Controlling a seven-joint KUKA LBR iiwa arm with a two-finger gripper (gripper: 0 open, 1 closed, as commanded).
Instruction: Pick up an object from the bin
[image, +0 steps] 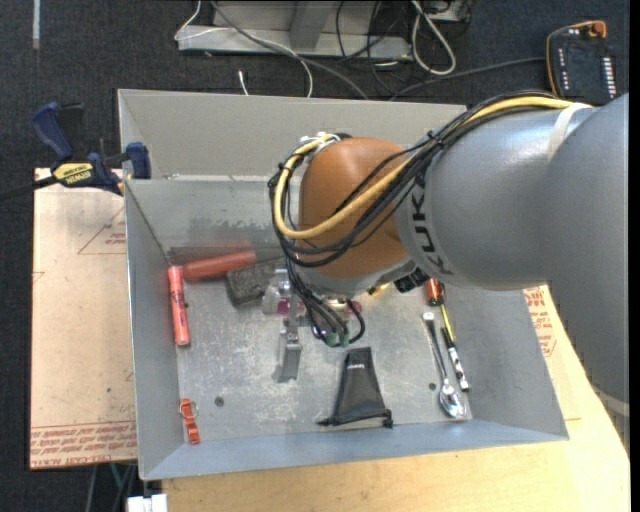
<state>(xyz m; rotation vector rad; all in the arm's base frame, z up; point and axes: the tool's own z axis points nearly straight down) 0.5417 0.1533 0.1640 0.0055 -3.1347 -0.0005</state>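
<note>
My gripper (287, 368) reaches down from under the orange wrist cover to the bin floor left of centre. It touches nothing that I can see. A dark grey block (243, 286) lies just up and left of it. Beyond the block, a red cylinder (214, 266) lies against the back wall. A black wedge-shaped piece (358, 392) rests on the floor to the gripper's lower right, near the front wall.
A thin red stick (179, 306) lies along the left wall, and a small orange piece (189, 421) sits in the front left corner. On the right lie a silver wrench (446, 366) and an orange-handled screwdriver (438, 303). The arm covers the bin's back right.
</note>
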